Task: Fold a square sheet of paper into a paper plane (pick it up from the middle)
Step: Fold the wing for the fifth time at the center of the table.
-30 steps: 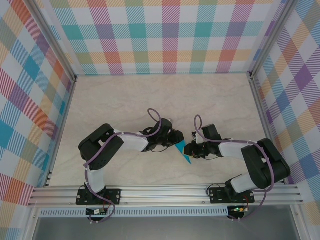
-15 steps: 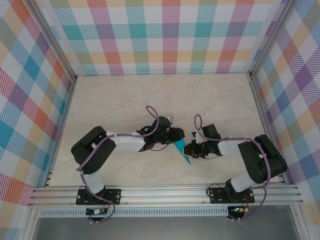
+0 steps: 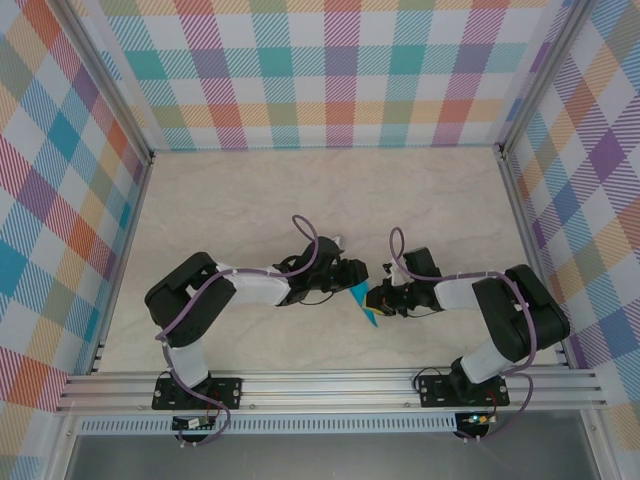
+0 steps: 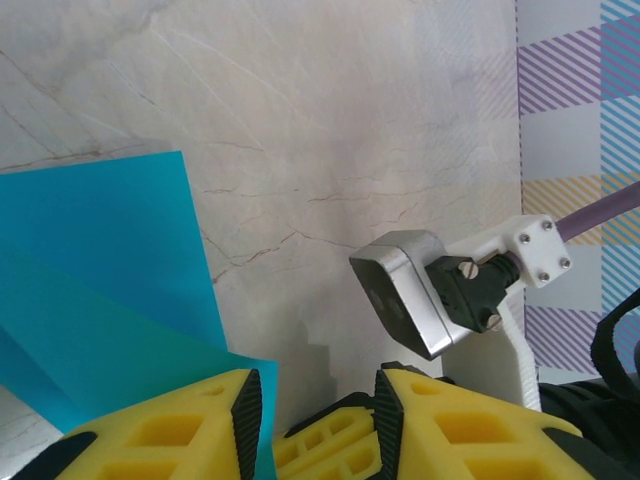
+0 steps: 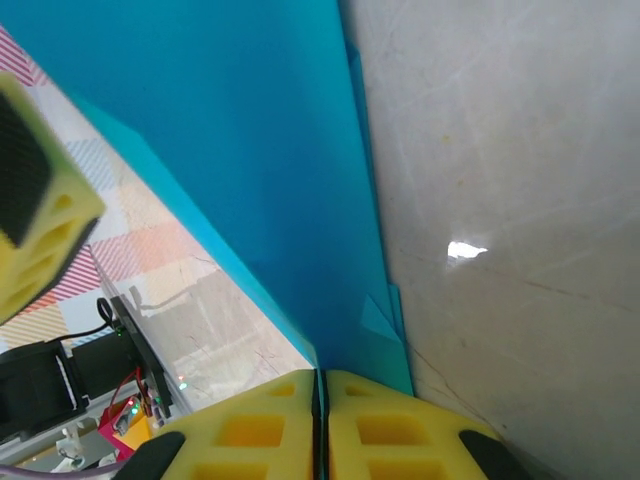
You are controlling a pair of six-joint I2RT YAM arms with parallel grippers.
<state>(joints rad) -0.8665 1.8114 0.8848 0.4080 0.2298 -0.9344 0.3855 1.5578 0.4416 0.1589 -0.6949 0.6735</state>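
Marbled table, enclosed by checked walls, carries both arms, which meet near its front centre. Right gripper: jaws closed flat on one edge of the paper, which extends forward from the fingertips, long axis running away from them. Left gripper: jaws parted, nothing clamped. The paper lies ahead and to the left of this gripper, one edge just beside its left-hand jaw (a yellow part in the gap is probably the right gripper's tip). The right arm is nearer, being in contact. A regrasp by the left gripper likely requires a leftward shift to bring that edge between the jaws.
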